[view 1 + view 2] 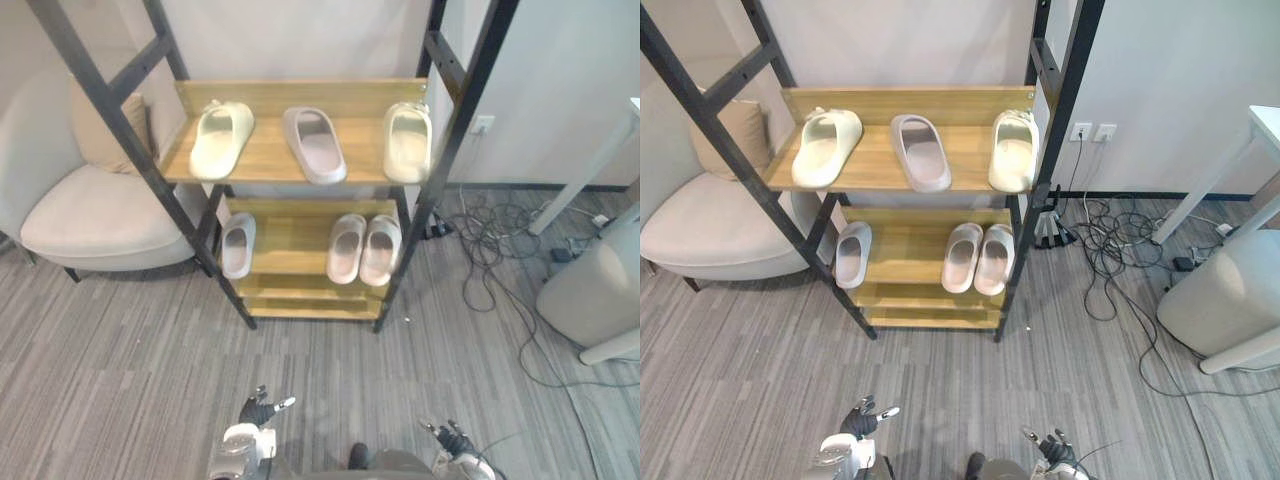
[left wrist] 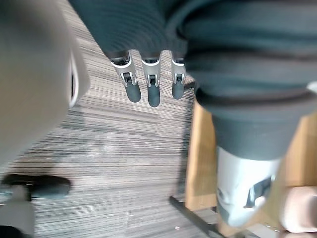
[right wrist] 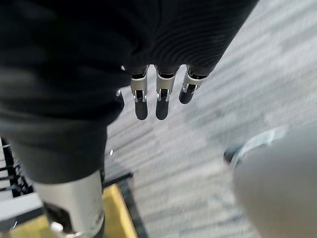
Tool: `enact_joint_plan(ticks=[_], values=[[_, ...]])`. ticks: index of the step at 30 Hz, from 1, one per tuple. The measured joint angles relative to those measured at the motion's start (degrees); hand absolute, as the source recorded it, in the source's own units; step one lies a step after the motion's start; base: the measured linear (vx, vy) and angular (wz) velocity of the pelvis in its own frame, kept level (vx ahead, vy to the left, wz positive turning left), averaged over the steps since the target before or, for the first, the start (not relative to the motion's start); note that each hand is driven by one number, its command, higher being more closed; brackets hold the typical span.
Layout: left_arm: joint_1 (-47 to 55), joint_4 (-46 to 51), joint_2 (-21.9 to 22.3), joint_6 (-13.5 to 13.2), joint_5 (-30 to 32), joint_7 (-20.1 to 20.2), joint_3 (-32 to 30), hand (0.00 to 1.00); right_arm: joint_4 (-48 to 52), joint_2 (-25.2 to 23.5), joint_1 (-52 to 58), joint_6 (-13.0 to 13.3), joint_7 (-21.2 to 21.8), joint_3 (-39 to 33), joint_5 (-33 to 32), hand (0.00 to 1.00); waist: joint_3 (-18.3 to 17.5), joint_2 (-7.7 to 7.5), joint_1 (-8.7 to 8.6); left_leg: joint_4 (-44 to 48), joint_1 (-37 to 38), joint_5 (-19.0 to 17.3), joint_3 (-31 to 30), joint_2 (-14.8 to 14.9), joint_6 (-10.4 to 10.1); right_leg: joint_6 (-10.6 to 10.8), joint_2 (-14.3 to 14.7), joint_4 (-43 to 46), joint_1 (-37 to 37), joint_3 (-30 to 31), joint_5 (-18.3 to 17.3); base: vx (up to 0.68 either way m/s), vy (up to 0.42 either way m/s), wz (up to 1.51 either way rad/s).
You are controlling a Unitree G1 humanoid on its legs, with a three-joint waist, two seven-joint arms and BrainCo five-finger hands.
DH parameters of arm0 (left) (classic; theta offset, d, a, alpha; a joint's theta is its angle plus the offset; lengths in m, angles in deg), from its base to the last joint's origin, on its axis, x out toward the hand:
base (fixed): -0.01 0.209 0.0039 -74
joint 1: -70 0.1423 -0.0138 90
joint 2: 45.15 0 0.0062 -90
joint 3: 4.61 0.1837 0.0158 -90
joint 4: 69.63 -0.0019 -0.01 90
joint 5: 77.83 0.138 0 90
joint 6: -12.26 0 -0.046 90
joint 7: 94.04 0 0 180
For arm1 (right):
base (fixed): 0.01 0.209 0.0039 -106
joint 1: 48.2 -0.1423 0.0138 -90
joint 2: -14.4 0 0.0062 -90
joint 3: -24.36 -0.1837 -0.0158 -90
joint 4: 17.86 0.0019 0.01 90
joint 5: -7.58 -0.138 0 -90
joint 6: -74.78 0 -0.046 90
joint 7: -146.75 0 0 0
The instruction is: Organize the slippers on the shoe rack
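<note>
Three slippers (image 1: 314, 143) lie spaced along the upper shelf (image 1: 268, 152) of the shoe rack (image 1: 456, 120). Three more sit on the lower shelf (image 1: 290, 240), one at its left edge and a pair side by side toward its right. The left hand (image 1: 258, 408) and right hand (image 1: 452, 436) hang low over the floor (image 1: 120, 380), well apart from the rack, with fingers (image 2: 153, 94) straight, slightly spread and holding nothing.

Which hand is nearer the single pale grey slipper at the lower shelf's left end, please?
Left. The left hand is almost directly before the pale grey slipper; the right hand lies farther to its right.
</note>
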Motion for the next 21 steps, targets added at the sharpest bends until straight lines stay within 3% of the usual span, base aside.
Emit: enact_joint_plan(ticks=[1, 2, 4, 5, 6, 8, 9, 10, 12, 13, 14, 16, 18, 19, 20, 21], values=[[-0.08, -0.09, -0.04, -0.01, -0.04, -0.01, 0.28, 0.00, -0.08, 0.00, -0.06, -0.01, -0.02, -0.01, 0.00, 0.00, 0.02, -0.03, 0.00, -4.23, -0.14, 0.27, -0.19, -1.30, -0.25, 0.39, -0.63, -0.29, 0.32, 0.26, -0.07, 0.32, 0.189, -0.12], [-0.43, -0.77, -0.30, 0.00, -0.22, -0.03, 1.96, 0.00, -0.58, 0.33, -0.06, 0.00, -0.10, -0.28, 0.02, 0.00, -0.01, -0.04, 0.00, -15.58, -0.02, 2.92, -2.40, -5.26, -0.03, 1.77, -2.36, -0.82, 0.91, 0.61, -0.28, 0.30, 0.232, -0.11], [-0.34, -1.30, -0.38, -0.03, -0.27, -0.10, 3.61, 0.00, -1.86, 0.89, -0.07, -0.04, -0.13, -0.94, 0.06, 0.00, -0.18, 1.09, 0.16, -28.48, 1.32, 12.89, -5.74, -8.35, -0.96, 4.23, -2.98, -1.42, 2.07, 1.55, -1.25, 0.28, 0.257, -0.20], [-0.71, -2.29, -0.62, -0.10, -0.28, -0.10, 3.81, 0.00, -2.98, 0.63, -0.31, -0.06, -0.23, -1.46, -0.08, 0.00, -0.48, 0.92, 0.26, -29.33, 2.96, 17.23, -5.79, -9.45, 2.42, 5.86, -3.48, -2.08, 3.25, 2.72, -1.99, 0.22, 0.214, -0.21], [-0.79, -2.60, -1.10, 0.03, -0.28, -0.11, 3.83, 0.00, -3.27, 0.31, -0.38, -0.05, -0.20, -1.43, -0.16, 0.00, -0.81, 0.26, 0.21, -29.70, 3.29, 17.28, -5.53, -10.00, 2.22, 6.45, -4.11, -2.33, 3.58, 3.04, -1.63, 0.27, 0.235, -0.25], [-0.85, -3.36, -3.69, -0.03, -0.29, -0.11, 4.49, 0.00, -4.08, -1.36, -0.41, -0.05, -0.01, -1.14, 0.21, 0.00, -1.63, -3.05, 0.23, -29.66, 4.22, 14.64, -3.62, -12.56, 4.27, 7.18, -6.93, -2.94, 4.01, 3.72, -1.39, 0.26, 0.205, -0.21], [-0.88, -3.46, -3.92, 0.01, -0.29, -0.10, 4.55, 0.00, -4.18, -1.45, -0.32, -0.05, -0.02, -1.15, 0.24, 0.00, -1.78, -3.30, 0.23, -29.64, 4.38, 14.17, -3.23, -12.86, 4.44, 7.40, -7.29, -2.82, 4.03, 3.82, -1.25, 0.24, 0.206, -0.26], [-0.82, -3.80, -4.64, 0.02, -0.30, -0.10, 5.45, 0.00, -4.16, -1.42, -0.22, -0.05, 0.00, -1.47, 0.31, 0.00, -1.82, -3.27, 0.24, -28.79, 4.97, 12.10, -2.80, -13.39, 5.21, 8.53, -8.03, -1.09, 3.65, 4.13, -0.58, 0.25, 0.259, -0.38], [-0.81, -4.69, -4.63, 0.04, -0.29, 0.00, 5.69, 0.00, -3.81, -0.77, -0.39, -0.03, 0.10, -1.98, 0.67, 0.00, -1.40, -1.94, 0.39, -28.57, 6.63, 9.64, -1.57, -13.20, 5.20, 8.73, -8.52, 7.45, 0.27, 5.68, -0.71, 0.20, 0.259, -0.42], [-0.57, -5.23, -4.86, 0.07, -0.33, 0.02, 6.17, 0.00, -3.42, -0.24, -0.49, 0.00, 0.24, -2.12, 1.12, 0.00, -1.13, -1.32, 0.15, -28.84, 8.46, 8.49, -1.03, -13.39, 5.59, 9.08, -9.34, 17.44, -4.18, 6.24, -0.54, 0.14, 0.226, -0.19], [-0.42, -5.73, -5.34, 0.18, -0.35, 0.02, 6.74, 0.00, -3.34, 0.11, -0.71, 0.04, 0.37, -2.14, 1.31, 0.00, -0.96, -1.16, -0.32, -28.84, 9.79, 7.48, -1.01, -13.76, 5.98, 9.94, -10.46, 24.90, -7.27, 6.03, -1.07, 0.18, 0.249, -0.10], [-0.14, -5.92, -5.99, 0.19, -0.41, 0.02, 7.97, 0.00, -3.38, 0.22, -0.92, 0.03, 0.50, -2.05, 1.34, 0.00, -1.00, -1.24, -0.40, -29.12, 11.65, 6.74, -1.43, -13.87, 6.15, 9.68, -10.87, 29.07, -9.79, 3.87, -4.30, 0.20, 0.083, 0.16], [0.19, -5.98, -6.25, 0.19, -0.43, -0.01, 7.91, 0.00, -3.59, 0.23, -1.05, 0.04, 0.51, -1.79, 1.34, 0.00, -1.06, -1.30, -0.43, -29.77, 13.25, 6.65, -1.89, -13.65, 5.94, 8.66, -10.21, 27.06, -10.60, 1.43, -6.16, 0.22, -0.007, 0.26], [0.51, -6.22, -6.54, 0.19, -0.40, 0.01, 7.93, 0.00, -3.57, 0.14, -1.05, 0.07, 0.54, -1.53, 1.38, 0.00, -1.26, -1.29, -0.86, -29.76, 14.10, 6.64, -2.86, -13.22, 5.54, 8.10, -8.16, 18.81, -10.56, 0.33, -5.98, 0.24, -0.095, 0.44], [0.78, -6.35, -6.95, 0.20, -0.36, 0.07, 7.92, 0.00, -3.72, -0.03, -0.93, -0.02, 0.55, -1.49, 1.45, 0.00, -1.83, -2.41, -0.92, -29.69, 14.11, 6.43, -3.77, -14.07, 5.17, 5.88, -7.08, 9.53, -10.19, 0.44, -0.29, 0.24, -0.119, 0.46], [0.65, -6.44, -7.18, 0.20, -0.34, 0.12, 7.85, 0.00, -4.05, 0.06, -0.88, -0.14, 0.64, -1.51, 1.34, 0.00, -1.98, -3.16, -0.86, -29.72, 14.14, 6.25, -4.25, -14.60, 4.90, 5.87, -7.01, 7.90, -10.22, 0.52, 0.60, 0.24, -0.136, 0.35]])
